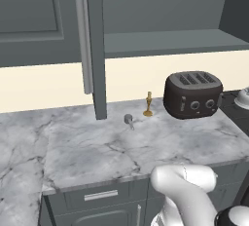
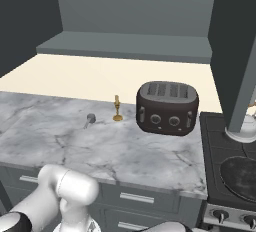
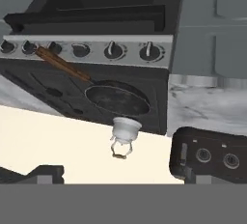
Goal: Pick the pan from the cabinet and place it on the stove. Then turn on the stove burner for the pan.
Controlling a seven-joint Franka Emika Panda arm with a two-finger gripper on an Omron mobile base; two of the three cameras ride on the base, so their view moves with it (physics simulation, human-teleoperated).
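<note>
You have a dark four-slot toaster point(image 1: 192, 95) standing at the back of the grey-veined marble counter point(image 1: 121, 147), a small gold candlestick-like figure point(image 1: 148, 105) just beside it, a little grey scoop-shaped object point(image 1: 129, 120) lying nearby, and grey drawers with short horizontal handles point(image 1: 99, 195) below

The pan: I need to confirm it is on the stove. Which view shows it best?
The hand view: the whole pan, brown handle included, lies on the stove by the knobs. The right base view catches part of its round dark body, cut by the picture's edge.
</note>
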